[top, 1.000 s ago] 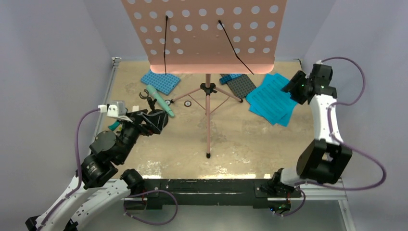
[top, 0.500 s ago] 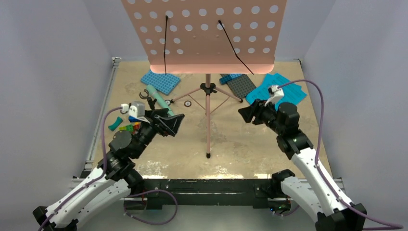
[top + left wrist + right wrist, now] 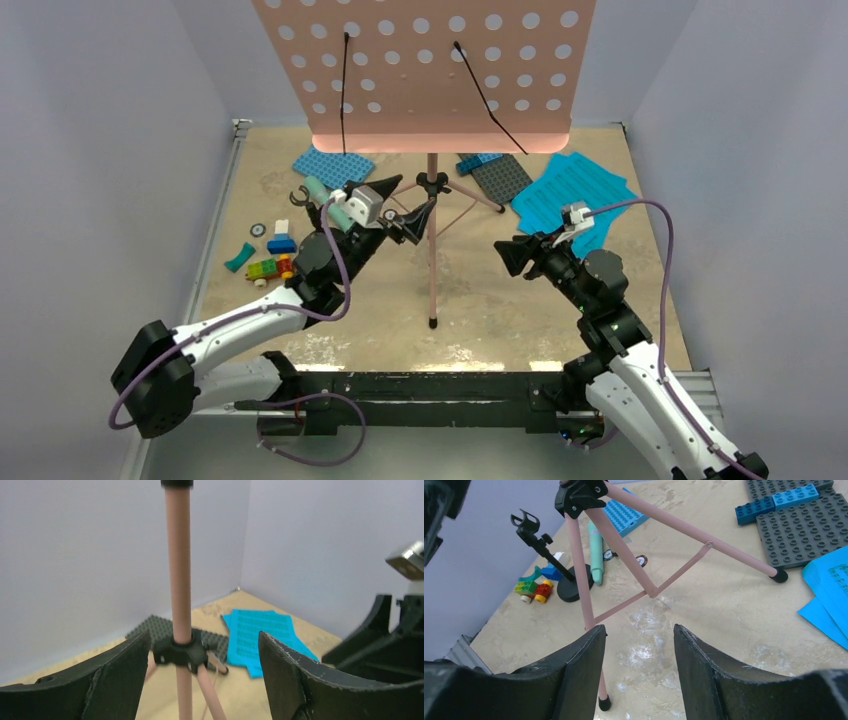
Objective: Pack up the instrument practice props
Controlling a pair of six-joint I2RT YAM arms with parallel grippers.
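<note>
Your left gripper (image 3: 202, 639) has its jaws apart, still short of the music stand (image 3: 178, 570) pole, just above the black hub where the three legs meet. Neither jaw touches the pole. In the top view this gripper sits just left of centre, with the pink perforated board filling the upper middle of the frame above it.

Your right gripper (image 3: 639, 635) also has its jaws apart, with nothing between them. It hangs over bare desk (image 3: 724, 605), right of centre in the top view. It points left toward the pole and is well apart from it.

The music stand is upright on its tripod in the middle of the desk. The pages (image 3: 575, 195) lie flat and fanned at the upper right of the top view, just beside the grey baseplate (image 3: 503, 178). In the right wrist view, the microphone (image 3: 596, 555) lies flat at the upper left of the frame, on the far side of the tripod legs. One end of it is just beside the round base of the mic stand (image 3: 549, 555), which is upright; you cannot tell whether they touch. The bricks (image 3: 531, 587) cluster at the left edge of that frame, next to the base. The blue baseplate (image 3: 335, 165) lies at the upper left of the desk in the top view
</note>
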